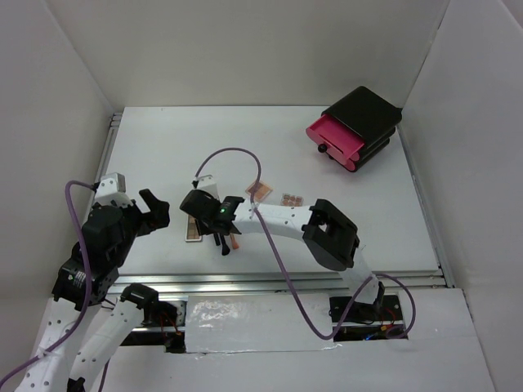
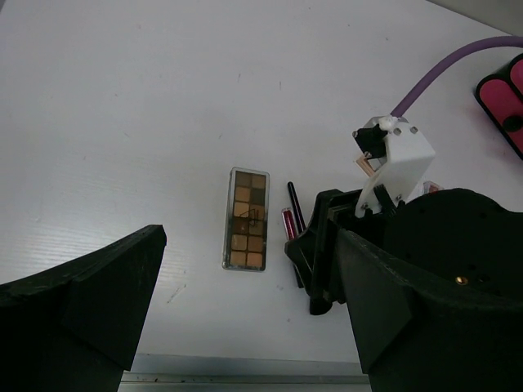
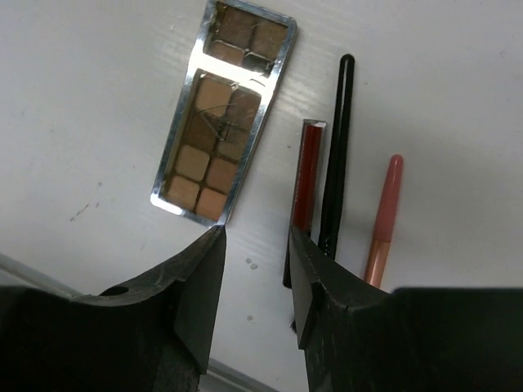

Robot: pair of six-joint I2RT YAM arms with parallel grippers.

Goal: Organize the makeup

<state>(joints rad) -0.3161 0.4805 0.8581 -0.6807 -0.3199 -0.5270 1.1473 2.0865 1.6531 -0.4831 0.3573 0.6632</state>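
Note:
A narrow brown eyeshadow palette [image 3: 225,114] lies flat on the white table near its front edge. To its right lie a red stick [image 3: 306,171], a thin black brush [image 3: 335,155] and an orange pencil [image 3: 382,220], side by side. My right gripper [image 3: 255,237] hovers over the strip between the palette and the red stick, partly open with only bare table between its fingers. Two small square tan palettes [image 1: 260,190] [image 1: 292,198] lie farther back. My left gripper [image 1: 159,212] stands wide open and empty, left of the long palette [image 2: 248,219].
A black box with pink drawers [image 1: 359,126] stands at the back right, its top drawer pulled out. The table's metal front rail [image 2: 245,377] runs just below the makeup. White walls close in both sides. A purple cable [image 1: 237,155] arches over the right arm.

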